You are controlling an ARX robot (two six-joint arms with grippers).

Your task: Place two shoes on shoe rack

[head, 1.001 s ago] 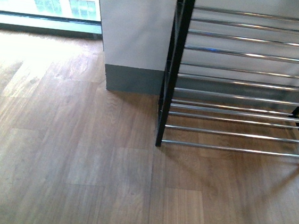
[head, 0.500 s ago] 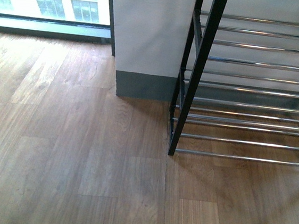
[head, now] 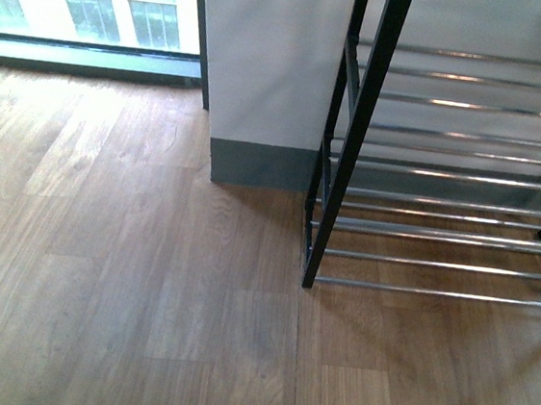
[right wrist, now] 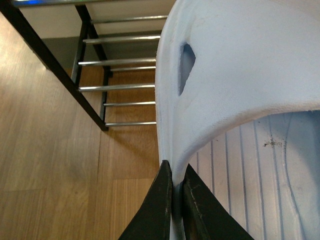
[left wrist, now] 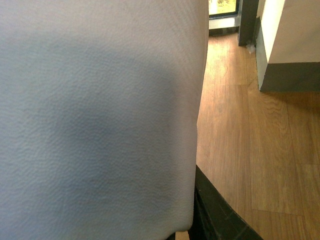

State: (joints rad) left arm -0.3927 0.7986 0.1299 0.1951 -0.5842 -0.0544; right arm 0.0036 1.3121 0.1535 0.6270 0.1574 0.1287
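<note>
Right now my right end effector is clamped on the edge of a pale blue slide, held above the wood floor near the rack, which stands at right against the wall. My left wrist view is filled by a grey surface; I cannot tell that end effector's state.

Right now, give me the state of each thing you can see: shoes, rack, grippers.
Right gripper: shut on the slide's upper edge.
Slide: pale blue-white, held off the floor in the right gripper, rack beyond it.
Left gripper: partly visible; a pale textured surface fills most of the left wrist view, hold unclear.
Shoe rack: upright on the floor, no shoes on its visible tiers.
</note>
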